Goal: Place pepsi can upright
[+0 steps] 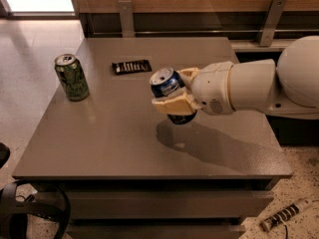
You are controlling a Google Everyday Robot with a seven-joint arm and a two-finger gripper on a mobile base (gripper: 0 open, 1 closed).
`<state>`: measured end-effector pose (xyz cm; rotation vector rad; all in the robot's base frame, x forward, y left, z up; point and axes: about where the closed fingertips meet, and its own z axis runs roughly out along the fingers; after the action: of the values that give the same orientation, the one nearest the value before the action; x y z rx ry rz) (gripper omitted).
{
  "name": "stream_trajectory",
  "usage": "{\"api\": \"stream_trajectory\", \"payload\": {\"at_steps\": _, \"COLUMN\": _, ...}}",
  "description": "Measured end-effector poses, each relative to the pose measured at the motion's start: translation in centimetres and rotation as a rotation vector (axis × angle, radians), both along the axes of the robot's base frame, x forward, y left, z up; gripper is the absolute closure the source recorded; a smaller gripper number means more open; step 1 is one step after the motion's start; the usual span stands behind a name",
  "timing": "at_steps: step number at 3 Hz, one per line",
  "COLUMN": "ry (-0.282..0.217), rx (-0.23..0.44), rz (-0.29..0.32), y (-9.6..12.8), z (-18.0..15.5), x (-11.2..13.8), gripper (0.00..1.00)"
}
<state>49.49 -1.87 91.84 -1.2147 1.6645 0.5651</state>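
Observation:
The pepsi can (167,85) is dark blue with a silver top. It is held in the air above the middle of the grey table (109,138), nearly upright and leaning a little to the left. My gripper (175,94) is shut on the can, with one tan finger (172,105) across its front and the other behind it. The white arm reaches in from the right. The can's shadow lies on the table just below it.
A green-and-black patterned can (72,76) stands upright near the table's left edge. A flat black packet (131,66) lies at the back middle. A wooden wall with metal brackets runs behind the table. A power strip (285,215) lies on the floor at the lower right.

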Motion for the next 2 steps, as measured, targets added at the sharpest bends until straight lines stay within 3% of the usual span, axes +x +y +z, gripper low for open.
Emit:
{"api": "stream_trajectory", "payload": {"at_steps": 1, "ry": -0.1, "rx": 0.011, "rz": 0.086, "y": 0.4, "z": -1.6, "x": 0.8, "gripper": 1.0}}
{"api": "stream_trajectory", "payload": {"at_steps": 2, "ry": -0.115, "rx": 0.068, "rz": 0.121, "y": 0.1, "z": -2.9, "x": 1.7, "gripper": 1.0}}
